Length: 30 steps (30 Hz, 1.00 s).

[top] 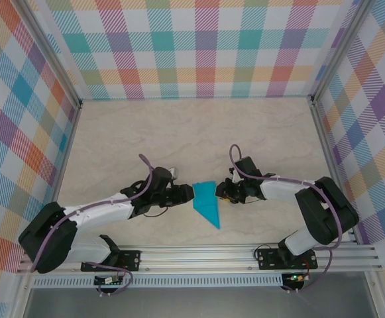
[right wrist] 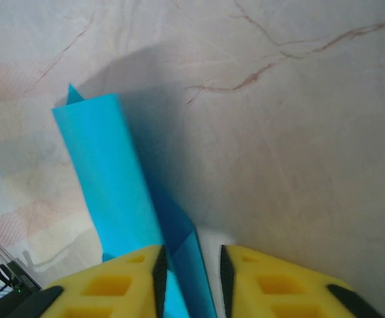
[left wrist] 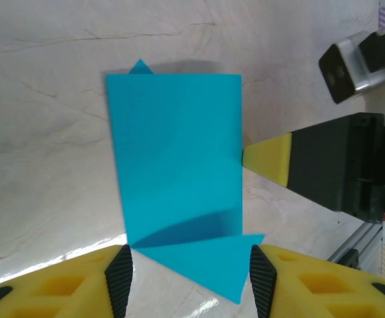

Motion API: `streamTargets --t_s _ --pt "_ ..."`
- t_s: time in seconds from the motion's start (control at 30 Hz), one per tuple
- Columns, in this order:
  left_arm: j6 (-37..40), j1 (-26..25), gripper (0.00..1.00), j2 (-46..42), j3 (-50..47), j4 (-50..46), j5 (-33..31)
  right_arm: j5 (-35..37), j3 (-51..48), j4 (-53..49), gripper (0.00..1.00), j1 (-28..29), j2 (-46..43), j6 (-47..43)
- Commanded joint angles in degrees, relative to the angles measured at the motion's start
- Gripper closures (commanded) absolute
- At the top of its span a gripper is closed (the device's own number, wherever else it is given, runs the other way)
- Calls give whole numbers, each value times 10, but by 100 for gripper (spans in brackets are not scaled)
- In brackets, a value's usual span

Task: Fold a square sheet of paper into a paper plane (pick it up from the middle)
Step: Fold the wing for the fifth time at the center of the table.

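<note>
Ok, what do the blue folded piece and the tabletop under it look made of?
The paper plane: thin paper by the look, matte teal-blue, unmarked, holding sharp straight creases. The table: a hard, smooth top with a beige marble pattern of brown veins, slightly glossy where light glares in the left wrist view; whether it is stone or printed laminate I cannot tell.

The tabletop [top: 179,132] is pale, marble-looking stone with thin brown veins running through it. Plaid walls box it in on three sides: the back wall [top: 205,46], the left wall [top: 13,132] and the right wall [top: 378,119], all in pastel checks. Bare metal posts [top: 50,53] stand at the back corners, and a ribbed aluminium rail [top: 205,255] runs along the near edge.
</note>
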Motion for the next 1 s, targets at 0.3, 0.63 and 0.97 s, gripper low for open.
streamTargets --t_s 0.3,0.63,0.97 --pt "-42 -45 51 29 10 33 -102 -71 -37 -97 79 39 -242 -85" --pt "-47 -45 49 34 19 17 -126 -82 -22 -53 88 89 -165 -81" --pt "-48 -44 49 56 24 22 -121 -60 -4 -45 89 83 -61 -116"
